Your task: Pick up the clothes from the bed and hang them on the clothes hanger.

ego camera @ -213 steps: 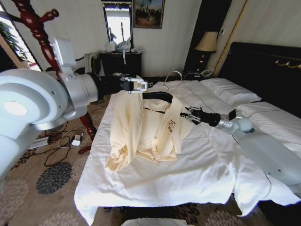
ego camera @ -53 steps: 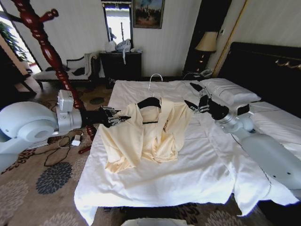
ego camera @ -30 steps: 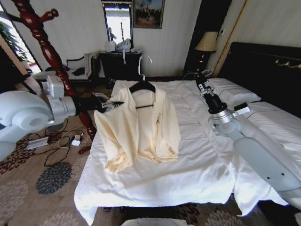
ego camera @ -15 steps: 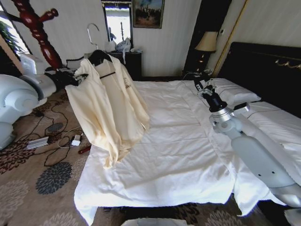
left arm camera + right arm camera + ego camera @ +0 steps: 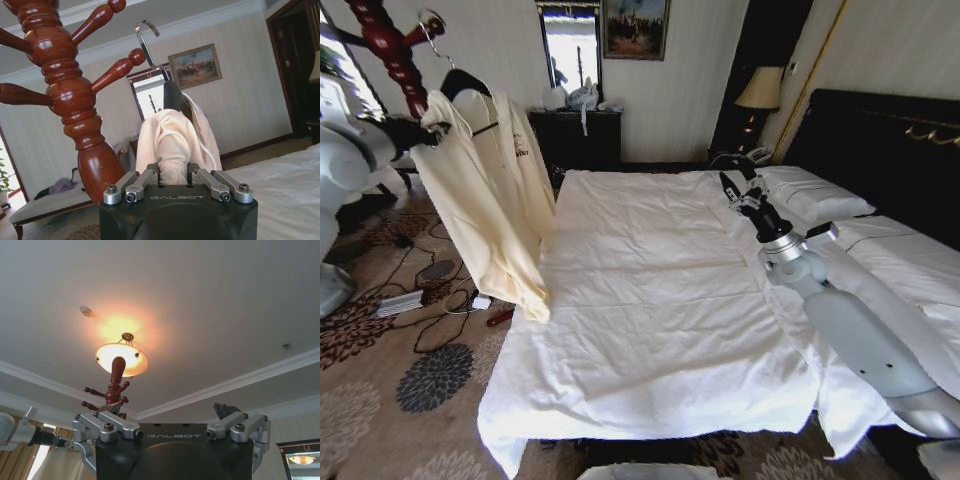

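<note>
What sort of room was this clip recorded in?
Most likely a hotel bedroom: a wide bed with white duvet and dark headboard, a bedside lamp, a framed painting and a turned wooden coat stand.

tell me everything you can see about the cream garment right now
The clothes are one pale cream-yellow, thin, silky-looking long-sleeved garment, wrinkled, with a small dark mark on the chest. It drapes on the black clothes hanger, off the bed and hanging over the carpet beside it. The left gripper is shut on a bunched fold near one shoulder. The hanger's silver hook sits up by the red wooden coat stand.
</note>
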Robot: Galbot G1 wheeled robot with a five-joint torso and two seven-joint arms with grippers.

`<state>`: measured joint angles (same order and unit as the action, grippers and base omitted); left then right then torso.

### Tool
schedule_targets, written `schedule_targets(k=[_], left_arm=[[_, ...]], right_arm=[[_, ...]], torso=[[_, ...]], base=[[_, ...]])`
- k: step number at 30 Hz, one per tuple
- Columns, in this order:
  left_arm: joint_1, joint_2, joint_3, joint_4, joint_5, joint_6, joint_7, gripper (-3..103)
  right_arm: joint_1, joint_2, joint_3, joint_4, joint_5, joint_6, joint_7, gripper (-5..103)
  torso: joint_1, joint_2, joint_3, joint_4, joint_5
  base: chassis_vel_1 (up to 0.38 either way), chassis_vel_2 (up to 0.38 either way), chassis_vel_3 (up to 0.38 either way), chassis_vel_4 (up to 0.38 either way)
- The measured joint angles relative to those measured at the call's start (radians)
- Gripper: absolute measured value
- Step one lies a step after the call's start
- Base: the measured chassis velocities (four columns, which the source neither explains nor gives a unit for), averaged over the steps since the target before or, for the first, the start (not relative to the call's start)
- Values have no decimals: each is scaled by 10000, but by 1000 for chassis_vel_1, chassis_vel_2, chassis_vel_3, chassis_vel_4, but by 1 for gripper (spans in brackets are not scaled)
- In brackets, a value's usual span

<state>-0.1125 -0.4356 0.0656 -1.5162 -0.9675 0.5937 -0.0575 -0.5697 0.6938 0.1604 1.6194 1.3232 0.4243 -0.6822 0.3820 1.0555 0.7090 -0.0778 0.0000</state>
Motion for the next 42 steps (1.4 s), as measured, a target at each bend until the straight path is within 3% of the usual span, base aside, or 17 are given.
schedule_targets(k=[8, 21, 32, 42], left_arm=[[-875, -693, 264, 967, 267, 17, -113, 23], [-493, -543, -267, 1683, 221, 439, -449, 23], [-637, -968, -106, 2888, 376, 81, 244, 23], [-669, -1064, 96, 2745, 355, 119, 447, 22]], right_arm=[[-265, -144, 160, 10, -142, 180, -40, 100], [-307, -223, 214, -84, -145, 277, -124, 100], [-313, -87, 145, -199, -149, 277, -188, 100], [-619, -150, 403, -141, -165, 295, -216, 100]], torso=[[-1, 0, -1, -2, 1], [-2, 0, -2, 2, -2], [-1, 0, -1, -1, 0], [-1, 0, 0, -5, 1]], base=[[0, 0, 0, 0], [0, 0, 0, 0], [0, 0, 0, 0], [0, 0, 0, 0]])
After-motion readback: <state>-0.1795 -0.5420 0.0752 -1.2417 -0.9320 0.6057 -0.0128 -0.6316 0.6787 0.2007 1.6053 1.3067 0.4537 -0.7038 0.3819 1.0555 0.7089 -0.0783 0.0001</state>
